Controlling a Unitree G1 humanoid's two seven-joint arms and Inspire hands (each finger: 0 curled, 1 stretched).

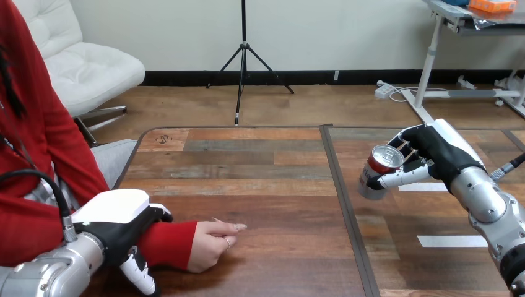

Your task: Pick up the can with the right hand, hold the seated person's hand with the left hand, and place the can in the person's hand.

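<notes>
My right hand (433, 158) is shut on a red and silver can (379, 170), with fingers and thumb wrapped round its side. The can is tilted, its silver top facing up and slightly right, over the right part of the table. At the lower left, my left hand (121, 232) lies over the person's red-sleeved wrist (167, 242). Its thumb (141, 277) stands open beside the near side of the sleeve. The person's hand (213, 242) rests on the wooden table (247, 173), loosely curled, one finger pointing right. A wide stretch of table separates the can from the person's hand.
A dark seam (347, 210) runs front to back between the two tabletops. Two white tape strips (452, 241) lie on the right tabletop near my right arm. The person sits at the table's left side.
</notes>
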